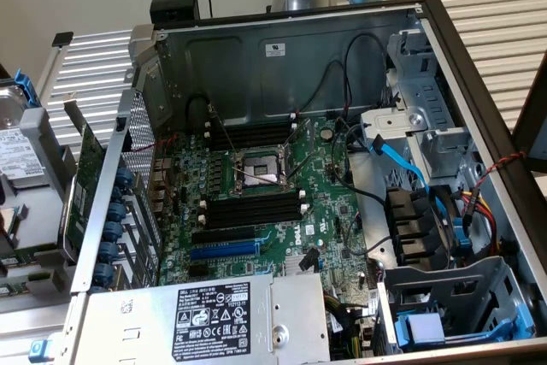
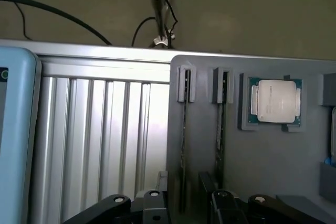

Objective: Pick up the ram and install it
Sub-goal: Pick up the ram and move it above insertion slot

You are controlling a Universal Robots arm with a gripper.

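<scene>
Finding 1, jaws. In the wrist view the gripper (image 2: 184, 204) sits at the nearest edge of the scene. Its jaws are only partly open and hold nothing. No contact with any part is visible.

Finding 2, governing relation. The ram (image 2: 183, 140) stands on edge in a grey holder (image 2: 262, 156), directly ahead of the gap between the jaws and in line with it. Its long axis runs straight away from the jaws, toward a grey end clip at the holder's far side. The jaws therefore open across the ram's thin faces rather than along its length. Its near end lies between or just under the fingertips; I cannot tell which.

Finding 3, appearance. The ram is seen edge-on, as a long, very thin dark strip. No label or chips can be made out from this angle.

Finding 4, neighbours. A second stick (image 2: 220, 129) stands parallel in the next groove, just beside the ram and roughly in line with one finger; in my judgement that is the snag risk. Farther off, a processor chip (image 2: 275, 100) lies flat in its own recess. The ribbed tabletop (image 2: 105, 129) runs alongside the holder.

Finding 5, destination. In the exterior view the computer case (image 1: 282, 57) lies open. The black slots (image 1: 256, 208) on its main board (image 1: 333, 203) appear unfilled.
</scene>
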